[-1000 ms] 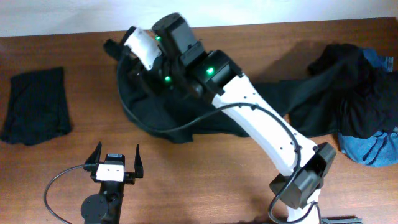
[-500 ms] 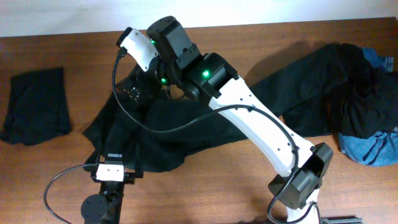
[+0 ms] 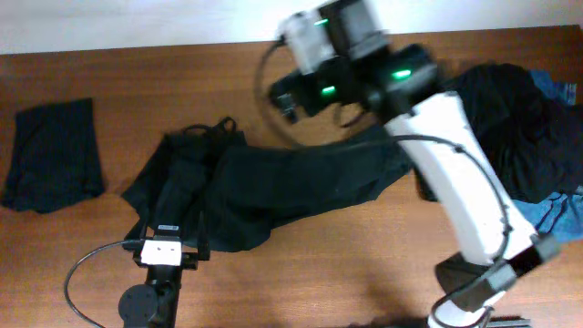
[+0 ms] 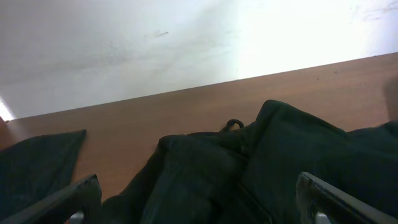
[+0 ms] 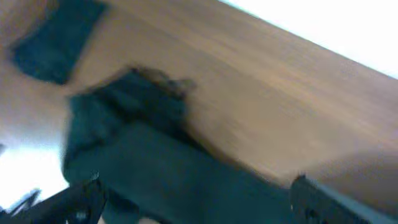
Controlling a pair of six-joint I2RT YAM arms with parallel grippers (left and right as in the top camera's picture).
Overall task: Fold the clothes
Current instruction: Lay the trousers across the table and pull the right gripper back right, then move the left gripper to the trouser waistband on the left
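Long black trousers [image 3: 301, 182] lie spread across the middle of the table, waist end at the left with a cord loop [image 4: 234, 124]. My left gripper [image 3: 170, 235] is open at the near edge of the waist end, and the black fabric [image 4: 280, 155] lies between and ahead of its fingers [image 4: 78, 199]. High over the trousers' far side my right gripper [image 3: 284, 95] hangs open and empty. Its view is blurred, with the trousers [image 5: 161, 174] below. More black clothes [image 3: 510, 128] are heaped at the right over a blue piece [image 3: 547, 214].
A folded black garment [image 3: 50, 155] lies at the table's left end, also showing in the left wrist view as dark cloth [image 4: 31, 162]. The right arm [image 3: 465, 182] crosses above the trousers' right end. A pale wall runs behind the table's far edge [image 4: 186, 87].
My right gripper has opened and let go of the trousers, then swung to the right. The trousers dropped and spread out toward my left gripper, which stayed put.
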